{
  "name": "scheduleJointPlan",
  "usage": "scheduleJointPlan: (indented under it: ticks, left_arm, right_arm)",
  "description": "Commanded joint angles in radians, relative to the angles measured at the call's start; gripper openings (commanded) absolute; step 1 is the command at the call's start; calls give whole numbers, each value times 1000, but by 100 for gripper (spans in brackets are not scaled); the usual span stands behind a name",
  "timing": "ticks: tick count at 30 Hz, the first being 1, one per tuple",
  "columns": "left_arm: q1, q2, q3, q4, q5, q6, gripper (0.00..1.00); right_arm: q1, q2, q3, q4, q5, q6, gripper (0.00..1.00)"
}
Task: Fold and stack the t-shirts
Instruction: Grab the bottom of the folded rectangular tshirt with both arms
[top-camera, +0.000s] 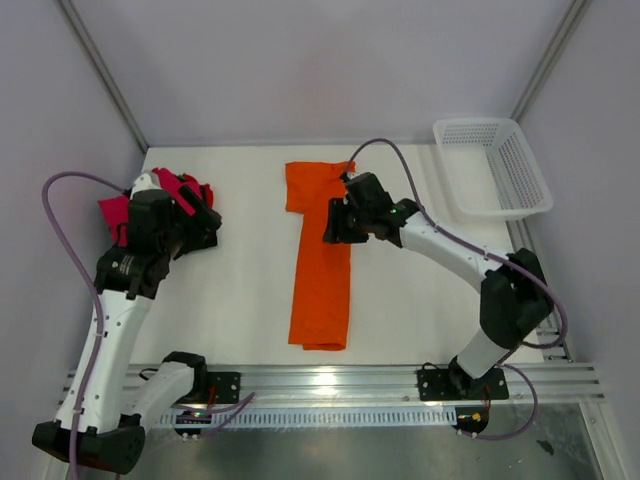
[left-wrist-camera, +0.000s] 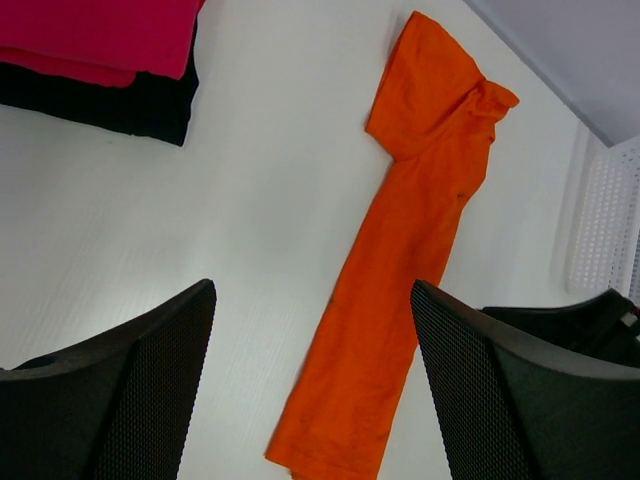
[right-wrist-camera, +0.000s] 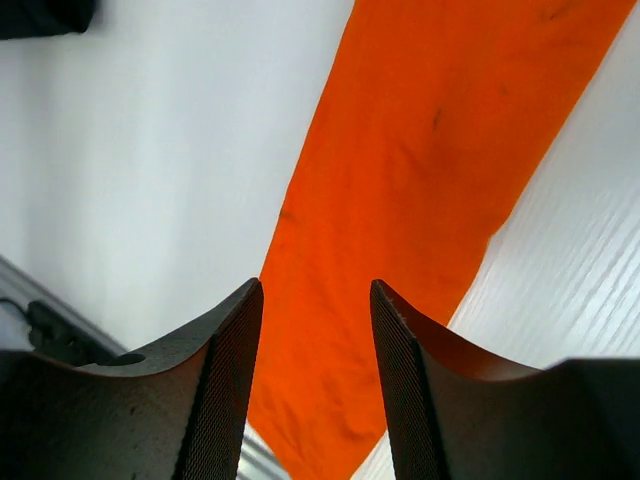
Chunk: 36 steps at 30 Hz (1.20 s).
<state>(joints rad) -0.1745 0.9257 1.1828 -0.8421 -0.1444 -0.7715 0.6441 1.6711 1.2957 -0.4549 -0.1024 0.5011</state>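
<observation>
Orange shirt (top-camera: 322, 262): long narrow strip, flat, bench (top-camera: 240, 290) centre.
Pink shirt (left-wrist-camera: 100, 30): folded, atop black shirt (left-wrist-camera: 120, 105).
Left hand (left-wrist-camera: 312, 288): spread, empty.
Right hand (right-wrist-camera: 315, 287): spread, over orange shirt.

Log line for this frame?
orange shirt: long strip, mid-table | pink shirt: folded on black shirt | left pincer: open, empty | right pincer: open over orange shirt
</observation>
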Motion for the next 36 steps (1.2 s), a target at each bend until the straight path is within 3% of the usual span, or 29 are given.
scheduleJointPlan:
  ticks: [1,2,6,12,29,36]
  left_arm:
    - [4,33,-14,90,48,26,82]
    - [4,42,-17,97,57,26,82]
    - [4,96,-22,135,100,18,82]
    - [4,174,-6,175,187,11,81]
    - [4,285,58,218,275,8,80]
    - [4,289,57,221,287,5,80]
  right_arm:
    - [0,-141,-146,82,-112,80,52]
    - [0,-175,-201,119,-187,108,53]
    - [2,-368,-537,295,-246,253,56]
    - [2,-629,-804,311,-237,410,58]
    - [3,-853,-1108,439,-304,631,58]
    - [12,-831,-1233,663,-316,731,58]
